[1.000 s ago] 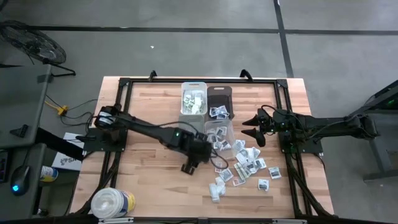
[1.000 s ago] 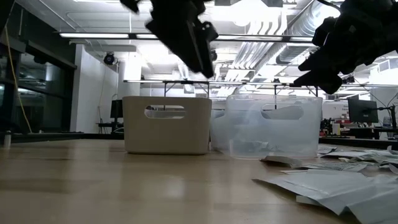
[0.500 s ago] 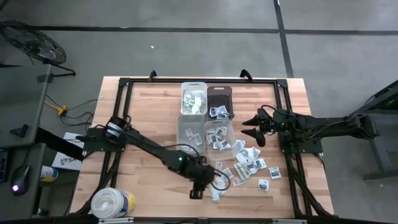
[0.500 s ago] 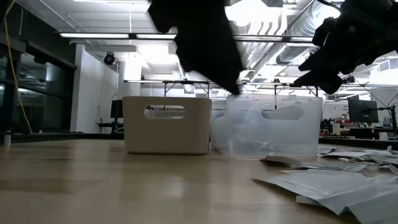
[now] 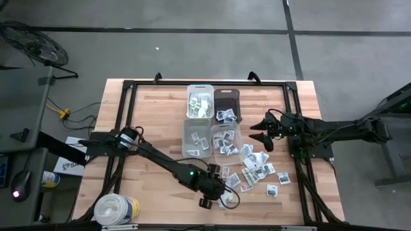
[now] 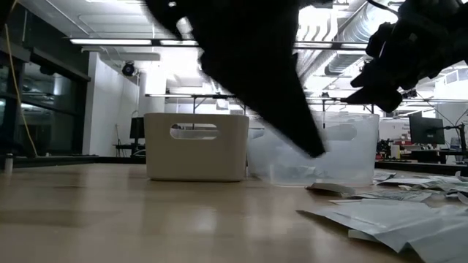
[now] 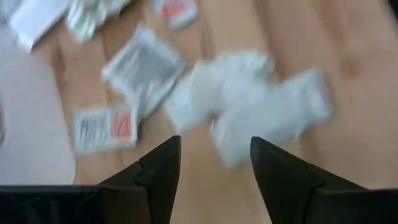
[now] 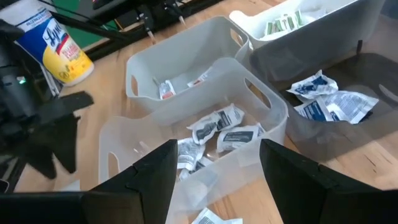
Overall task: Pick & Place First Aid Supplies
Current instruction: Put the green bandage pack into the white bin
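The first aid supplies are small white packets strewn over the table's right near part (image 5: 257, 170), with more lying in the bins. My left gripper (image 5: 215, 196) is open and hangs over the packets at the near end of the pile. In the left wrist view, its fingers (image 7: 214, 162) stand above a few white packets (image 7: 249, 106) and touch nothing. My right gripper (image 5: 260, 136) is open and waits in the air just right of the bins. In the right wrist view (image 8: 217, 180) it looks over the bins.
Four small bins stand in a block at mid-table: a white one (image 5: 200, 101), a dark one (image 5: 227, 106) and two clear ones (image 5: 197, 136) (image 5: 226, 138). All of them hold packets. A big white tub (image 5: 115, 210) stands at the near left corner. Bare wood lies to the left.
My left gripper has swept from beside the clear bins toward the table's near edge and somewhat to the right. It has come down over the near end of the packet pile and stayed open. The right arm has kept still.
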Controlling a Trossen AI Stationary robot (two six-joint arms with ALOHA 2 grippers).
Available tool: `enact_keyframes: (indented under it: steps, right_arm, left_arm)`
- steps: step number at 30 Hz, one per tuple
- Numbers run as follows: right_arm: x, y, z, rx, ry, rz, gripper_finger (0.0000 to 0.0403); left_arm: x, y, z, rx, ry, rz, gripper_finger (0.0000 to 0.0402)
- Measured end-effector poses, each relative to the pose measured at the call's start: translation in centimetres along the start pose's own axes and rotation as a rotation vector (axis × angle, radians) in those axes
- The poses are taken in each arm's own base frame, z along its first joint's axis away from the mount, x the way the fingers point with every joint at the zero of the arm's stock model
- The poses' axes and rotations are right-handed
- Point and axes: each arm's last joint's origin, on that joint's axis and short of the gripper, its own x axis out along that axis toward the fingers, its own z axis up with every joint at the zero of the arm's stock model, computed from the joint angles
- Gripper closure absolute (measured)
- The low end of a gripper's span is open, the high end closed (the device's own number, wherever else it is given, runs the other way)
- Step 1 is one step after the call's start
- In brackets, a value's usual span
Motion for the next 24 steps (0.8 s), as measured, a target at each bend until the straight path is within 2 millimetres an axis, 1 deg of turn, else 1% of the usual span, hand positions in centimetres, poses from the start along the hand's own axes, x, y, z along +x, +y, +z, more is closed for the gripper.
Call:
enact_keyframes:
  steps: [2,9,17,24]
  right_arm:
    - [0.0,0.0,0.0,0.000,0.000,-0.001,0.0181]
    - [0.0,0.0,0.0,0.000,0.000,0.000,0.0181]
    - [0.0,0.0,0.0,0.000,-0.002,0.001,0.0181]
    - [0.0,0.0,0.0,0.000,-0.003,0.001,0.0181]
  left_arm:
    - [0.3,-0.4,0.3,0.008,-0.023,-0.030,0.0209]
    - [1.4,-1.6,-0.6,0.040,0.010,-0.050,0.0209]
    - [2.9,-1.9,-1.5,0.031,0.036,-0.021,0.0209]
    - [3.2,-1.9,-1.8,0.031,0.044,-0.008,0.0211]
